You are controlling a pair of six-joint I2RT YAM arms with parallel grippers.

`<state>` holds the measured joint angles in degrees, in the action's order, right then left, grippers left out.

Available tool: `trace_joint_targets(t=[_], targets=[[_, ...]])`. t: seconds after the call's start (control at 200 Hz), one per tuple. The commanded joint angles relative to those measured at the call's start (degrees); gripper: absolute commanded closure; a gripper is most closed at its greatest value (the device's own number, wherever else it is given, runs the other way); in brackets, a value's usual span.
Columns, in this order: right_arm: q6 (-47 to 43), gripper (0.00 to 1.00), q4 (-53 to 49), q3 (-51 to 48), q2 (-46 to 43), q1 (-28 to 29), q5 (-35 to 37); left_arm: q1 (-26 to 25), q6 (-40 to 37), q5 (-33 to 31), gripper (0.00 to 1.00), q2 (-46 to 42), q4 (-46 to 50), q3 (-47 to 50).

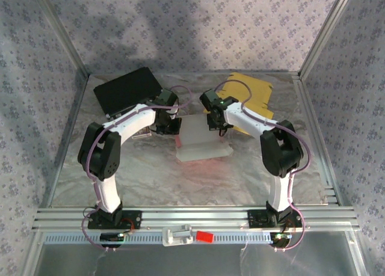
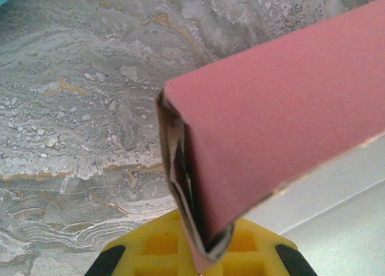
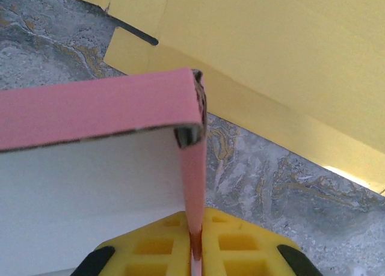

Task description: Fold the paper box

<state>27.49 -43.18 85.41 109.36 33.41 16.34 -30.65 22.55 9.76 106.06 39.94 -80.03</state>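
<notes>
The paper box (image 1: 201,141) is pink outside and white inside, lying mid-table between both arms. My left gripper (image 1: 170,127) is at its left back corner, shut on a folded pink side wall (image 2: 271,113); the wall's layered edge runs down between the yellow pads (image 2: 150,246). At the right back corner, my right gripper (image 1: 218,121) is opening around the thin pink side wall (image 3: 194,186), which stands upright between its yellow pads (image 3: 240,246). The white inner panel (image 3: 84,198) lies to the left of that wall.
A flat yellow cardboard sheet (image 1: 249,98) lies at the back right, just behind the right gripper, also seen as yellow sheet (image 3: 271,53). A black flat box (image 1: 127,91) lies at the back left. The marbled grey table (image 1: 150,174) is fenced by metal rails.
</notes>
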Motion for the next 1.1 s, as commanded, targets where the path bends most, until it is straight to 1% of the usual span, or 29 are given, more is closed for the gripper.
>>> trace_joint_targets(t=[0.0,0.085,0.14,0.335,0.385,0.55,0.685,0.765,0.825,1.039,1.094], targets=[[-0.4,0.83,1.4,-1.1,-1.7,-0.6,-2.7,-0.4,-1.4,1.3,1.0,-1.6,-0.7,0.3],[-0.7,0.79,1.6,-1.7,-1.9,-1.0,-2.7,-0.4,-1.5,1.0,1.0,-1.4,-0.7,0.3],[-0.8,0.77,1.9,-2.1,-2.2,-1.3,-2.9,-0.4,-1.5,0.9,1.0,-1.3,-0.7,0.1],[-1.1,0.79,2.5,-2.7,-2.1,-1.9,-3.5,-0.4,-1.5,0.9,1.0,-0.8,-0.7,-0.5],[-0.9,0.81,2.4,-2.6,-1.9,-1.7,-3.3,-0.4,-1.6,0.8,1.0,-0.6,-0.7,-0.6],[2.1,1.0,0.6,-2.7,-2.3,-0.5,1.4,-0.4,-1.2,0.0,1.0,0.0,-0.7,-0.1],[3.9,1.0,-0.5,-3.4,-2.4,0.7,3.6,-0.4,-0.3,-0.4,1.0,0.3,-3.3,1.9],[4.0,1.0,0.3,-4.5,-3.0,1.3,3.4,-0.5,0.7,-0.4,0.94,0.2,-5.1,3.8],[4.0,1.0,1.2,-5.3,-3.7,1.6,3.3,-0.5,1.3,0.1,0.92,0.2,-6.7,5.2],[4.4,1.0,0.6,-5.2,-3.5,1.7,3.1,-0.5,2.7,0.9,0.92,0.2,-9.8,8.3],[4.5,1.0,0.5,-5.1,-3.5,1.7,2.9,-0.5,2.8,1.2,0.9,0.2,-9.9,8.5]])
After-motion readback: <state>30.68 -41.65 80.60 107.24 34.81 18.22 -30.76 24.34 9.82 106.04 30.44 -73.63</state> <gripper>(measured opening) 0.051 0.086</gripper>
